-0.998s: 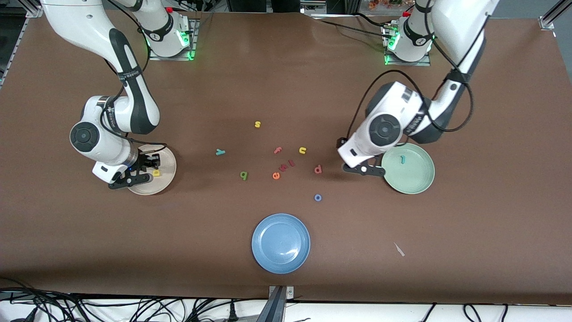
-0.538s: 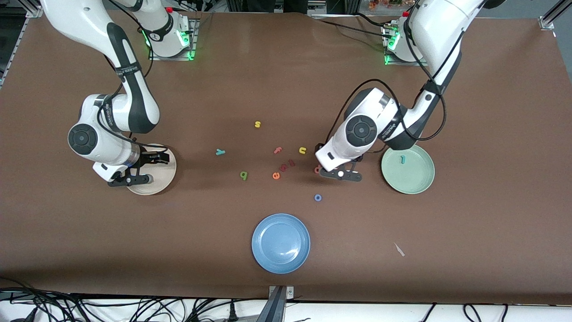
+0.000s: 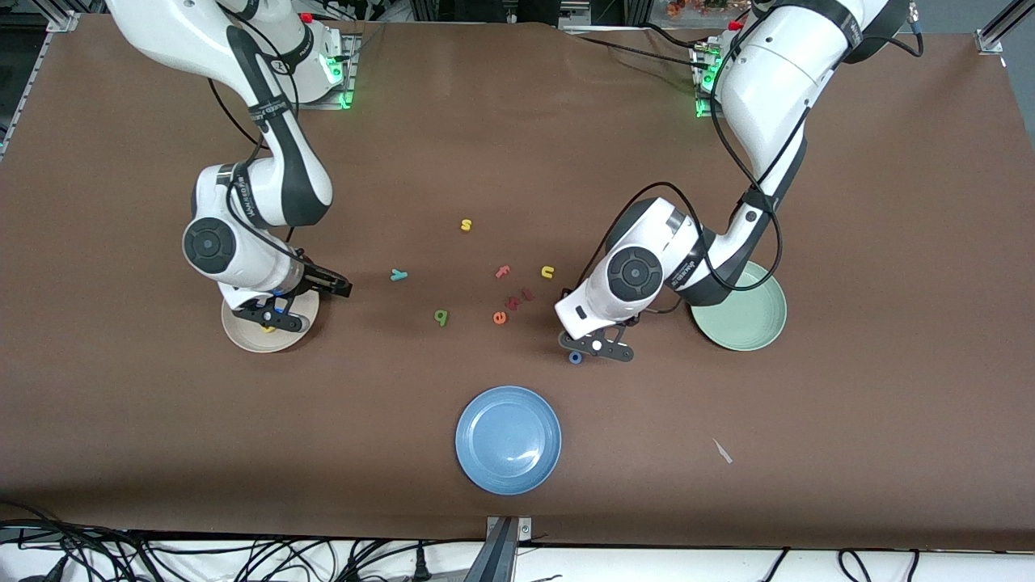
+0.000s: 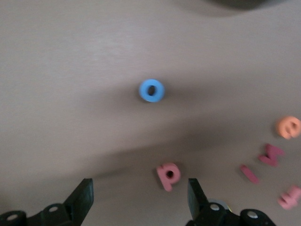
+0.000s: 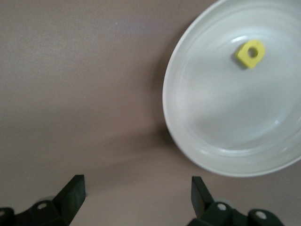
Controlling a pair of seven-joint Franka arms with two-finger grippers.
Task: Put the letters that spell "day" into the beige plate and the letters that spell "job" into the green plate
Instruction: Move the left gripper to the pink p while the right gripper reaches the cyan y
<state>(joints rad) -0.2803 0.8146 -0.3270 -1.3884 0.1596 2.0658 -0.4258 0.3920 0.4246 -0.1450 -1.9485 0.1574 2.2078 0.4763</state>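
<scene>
left hand over blue "o", fingers spread, empty.
i would centre on the ring, "p" at six o'clock; right hand open, empty, by beige plate.

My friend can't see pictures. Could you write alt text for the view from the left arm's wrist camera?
A small blue ring letter lies on a brown table, with a pink letter between it and the open left claw, whose two black fingers show at the picture's edge. More pink and orange letters lie off to one side.
</scene>
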